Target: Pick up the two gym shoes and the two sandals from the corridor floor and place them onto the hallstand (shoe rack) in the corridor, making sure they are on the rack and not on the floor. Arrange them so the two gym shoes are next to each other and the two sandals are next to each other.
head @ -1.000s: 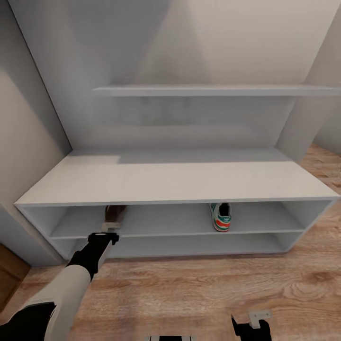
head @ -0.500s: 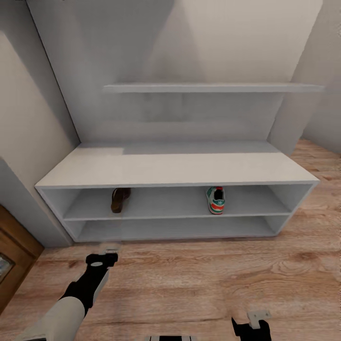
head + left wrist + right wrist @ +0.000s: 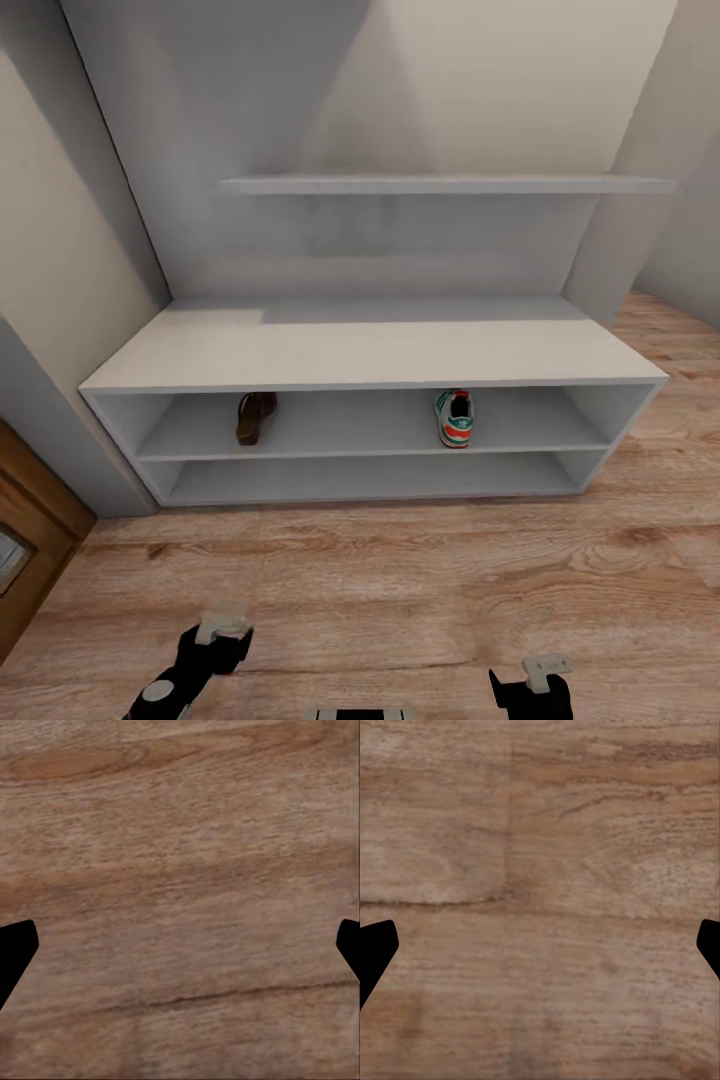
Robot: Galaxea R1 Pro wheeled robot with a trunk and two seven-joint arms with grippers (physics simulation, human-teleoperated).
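The left arm has pulled right back from the hallstand [image 3: 130, 372], and its gripper [image 3: 222, 628] now sits low over the floor [image 3: 400, 580], well clear of the shelves. A second ago that arm was reaching into the upper tier with the sandal [image 3: 254, 417] at its tip. Now the sandal lies there on its own, on the left part of that tier, toe pointing inward. So that's a delivery made: one sandal on the rack.

Over on the right part of the same tier sits one gym shoe [image 3: 455, 418], well apart from the sandal, and it hasn't budged across the frames. By my count that's two of four housed, each with free shelf beside it for its partner. The other shoe and sandal aren't in sight here.

The view has also backed off since a second ago, the rack looking smaller and more floor showing, so the robot seems to be retreating, likely to go fetch the next one.

Left fingers [image 3: 15, 949] spread wide with bare planks between them, holding nothing. Right gripper [image 3: 545, 668] parked low at the bottom right, its fingers [image 3: 375, 949] likewise wide apart and empty.
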